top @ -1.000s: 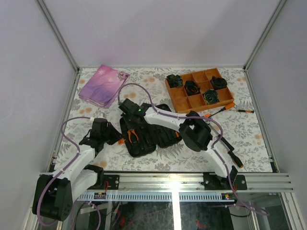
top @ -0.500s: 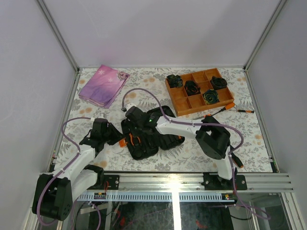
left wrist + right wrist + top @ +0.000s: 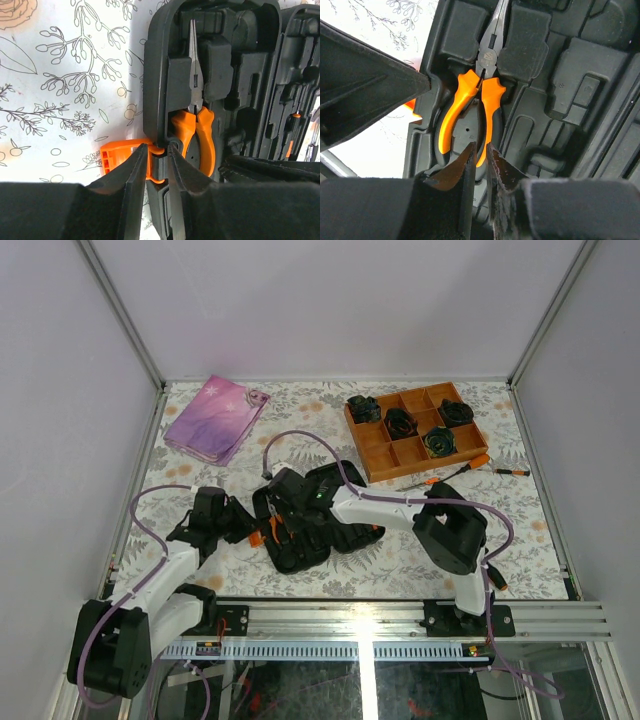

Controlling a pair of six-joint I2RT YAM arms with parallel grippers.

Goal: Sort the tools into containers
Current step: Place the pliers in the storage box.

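The black tool case (image 3: 303,552) lies open at the table's centre. Orange-handled pliers (image 3: 272,528) sit in a moulded slot in its left half. My left gripper (image 3: 246,531) reaches in from the left. Its fingers (image 3: 136,170) stand slightly open astride the case (image 3: 240,75) rim, beside the orange latch (image 3: 117,157) and the pliers (image 3: 197,130). My right gripper (image 3: 276,512) hangs over the pliers (image 3: 470,100), its jaws a narrow gap apart (image 3: 479,148). The end of one handle shows in that gap. Loose screwdrivers (image 3: 462,468) lie at the right.
An orange divided tray (image 3: 376,456) with black rolled bundles stands at the back right. A pink-purple pouch (image 3: 213,418) lies at the back left. One more thin driver (image 3: 512,471) rests near the right wall. Purple cables loop over both arms.
My right arm has swung from the case's back edge toward the near side, and its gripper now hangs over the pliers. Both grippers, shut before, have parted a little. The left arm stays put.
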